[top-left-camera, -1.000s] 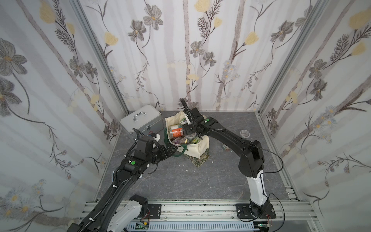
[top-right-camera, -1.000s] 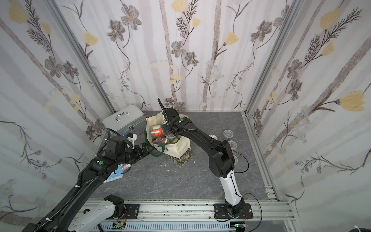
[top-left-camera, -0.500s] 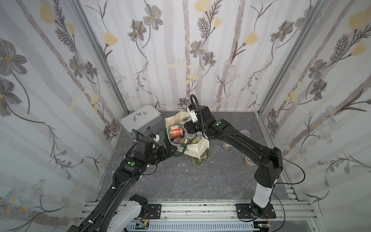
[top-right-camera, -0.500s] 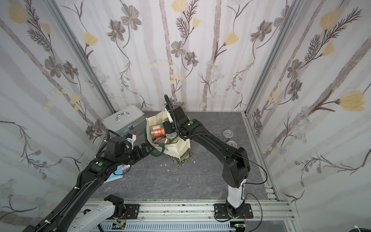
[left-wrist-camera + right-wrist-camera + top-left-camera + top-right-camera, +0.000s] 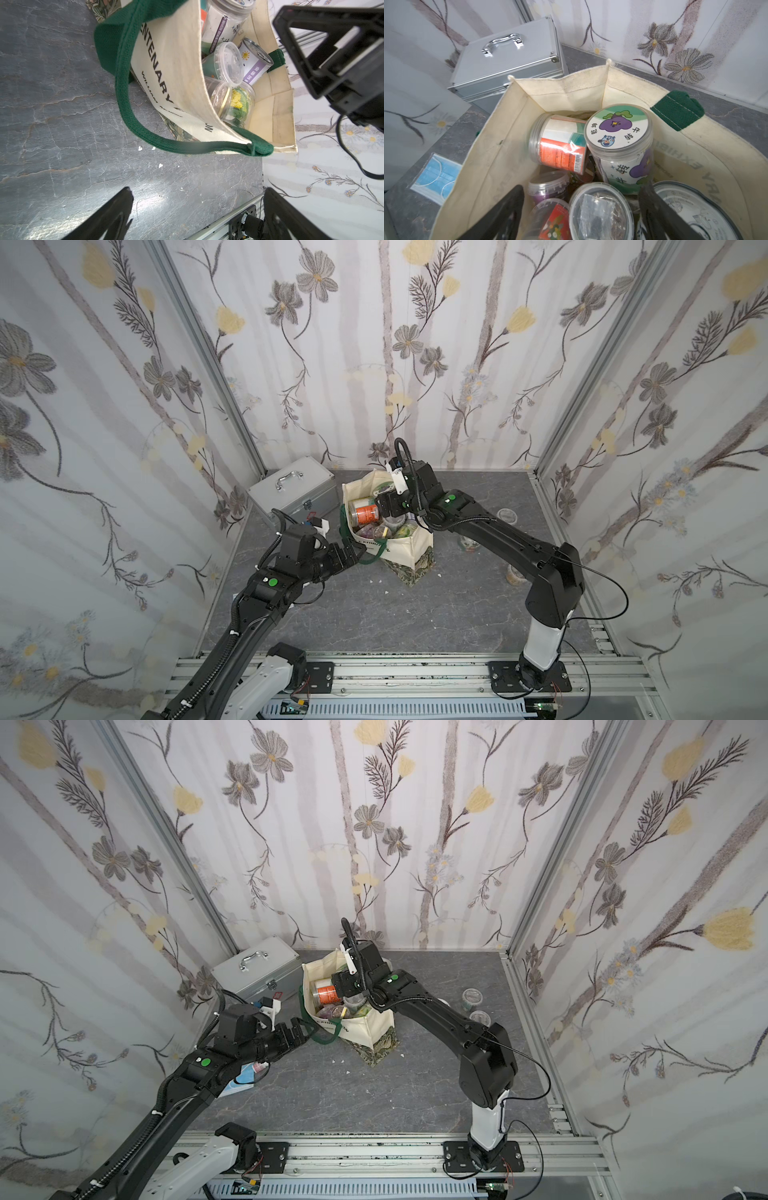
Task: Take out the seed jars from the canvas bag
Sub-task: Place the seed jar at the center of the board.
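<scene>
Has parted the right claw [image 5: 581,189] wider over the canvas bag [image 5: 409,549], straddling a clear-lidded seed jar [image 5: 600,216], seemingly not yet gripping. Keeps the left claw [image 5: 355,551] spread beside the green handle [image 5: 128,116]. Leaves other seed jars [image 5: 616,133] inside; suggests another pick imminent.

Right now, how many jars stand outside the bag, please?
4 beside the right arm, away from the bag: two jars near the wall, two partly behind the arm. Others may be hidden.
</scene>
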Controlling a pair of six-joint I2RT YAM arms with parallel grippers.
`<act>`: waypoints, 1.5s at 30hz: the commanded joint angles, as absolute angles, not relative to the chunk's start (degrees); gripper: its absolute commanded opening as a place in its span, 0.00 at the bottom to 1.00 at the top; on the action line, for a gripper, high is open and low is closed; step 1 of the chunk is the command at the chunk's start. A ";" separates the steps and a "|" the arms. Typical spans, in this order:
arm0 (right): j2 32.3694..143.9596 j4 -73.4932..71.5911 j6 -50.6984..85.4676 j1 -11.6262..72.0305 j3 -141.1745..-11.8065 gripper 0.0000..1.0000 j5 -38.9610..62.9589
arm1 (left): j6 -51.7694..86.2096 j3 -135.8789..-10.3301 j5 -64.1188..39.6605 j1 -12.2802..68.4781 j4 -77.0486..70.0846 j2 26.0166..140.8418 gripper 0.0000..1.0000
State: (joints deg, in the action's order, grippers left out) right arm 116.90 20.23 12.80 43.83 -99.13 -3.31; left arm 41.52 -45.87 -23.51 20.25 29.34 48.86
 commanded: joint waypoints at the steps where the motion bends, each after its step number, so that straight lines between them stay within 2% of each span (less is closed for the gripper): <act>1: 120.40 22.12 12.88 43.19 -102.43 0.88 -8.34 | 41.11 -45.94 -22.54 20.22 29.70 48.21 1.00; 15: 135.68 26.59 11.51 41.26 -116.74 0.93 -5.47 | 40.09 -45.96 -22.65 20.22 30.30 48.61 1.00; 20: 140.86 26.93 11.81 40.98 -122.31 0.92 -4.62 | 39.91 -45.88 -22.32 20.22 30.87 48.04 1.00; 24: 142.45 26.92 13.08 40.70 -124.10 0.87 -4.22 | 39.51 -46.20 -22.23 20.21 31.67 47.48 1.00; 35: 133.19 25.33 14.74 41.46 -121.38 0.69 -2.80 | 39.34 -46.61 -21.68 20.21 31.69 46.89 1.00; 45: 120.49 17.48 16.30 41.66 -111.58 0.66 1.64 | 40.17 -46.82 -20.61 20.21 32.34 45.31 1.00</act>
State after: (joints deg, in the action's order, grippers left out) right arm 123.35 23.27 15.16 41.47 -113.82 -0.78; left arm 39.83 -46.37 -21.19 20.25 31.94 45.63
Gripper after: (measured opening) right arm 0.782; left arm 0.997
